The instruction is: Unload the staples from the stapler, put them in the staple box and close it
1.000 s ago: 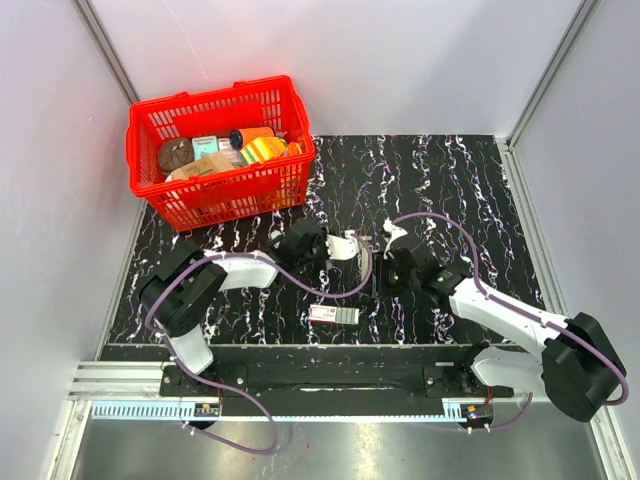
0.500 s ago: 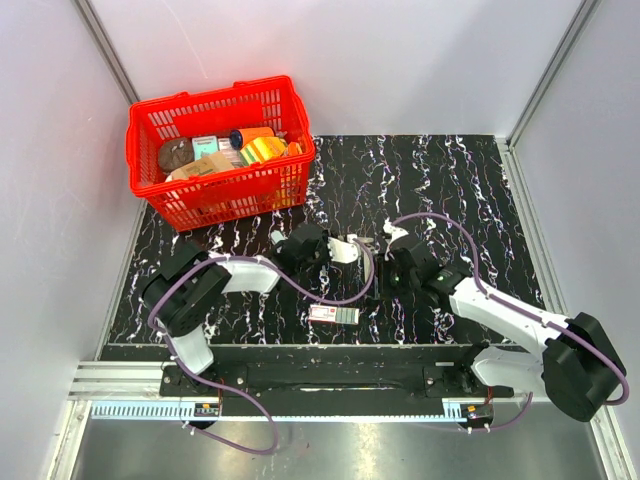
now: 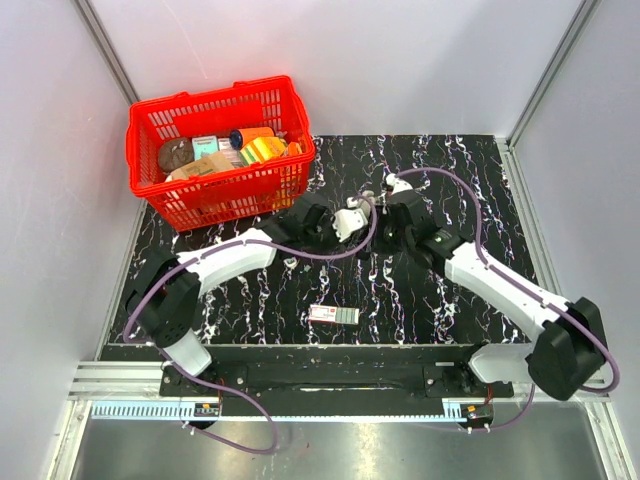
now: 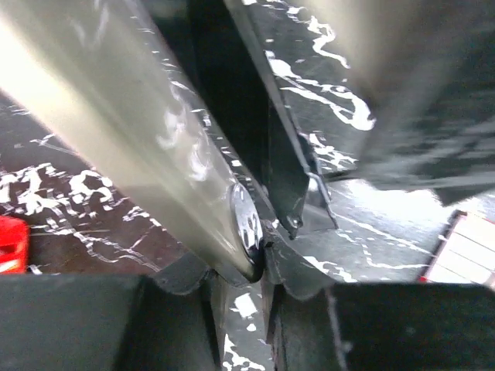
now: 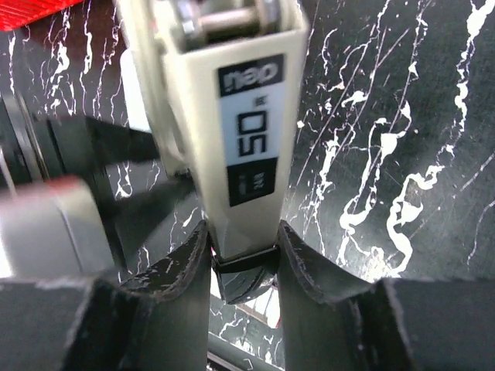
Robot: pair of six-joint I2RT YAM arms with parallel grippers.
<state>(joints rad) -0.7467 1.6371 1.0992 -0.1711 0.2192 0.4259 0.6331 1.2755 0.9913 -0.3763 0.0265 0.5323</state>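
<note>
the stapler (image 5: 247,139) is sitting over the middle of the table (image 3: 450,180), well apart from the red basket (image 3: 230,178) and the box (image 3: 333,314). bare marble is lying rightward. both arms are reaching inward, the right gripper (image 5: 244,255) clamping the stapler and the left gripper (image 4: 244,270) narrowly pinching its other end.

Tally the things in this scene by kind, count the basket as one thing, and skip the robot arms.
Red basket: 1
Stapler: 1
White-and-red box: 1
Total: 3
</note>
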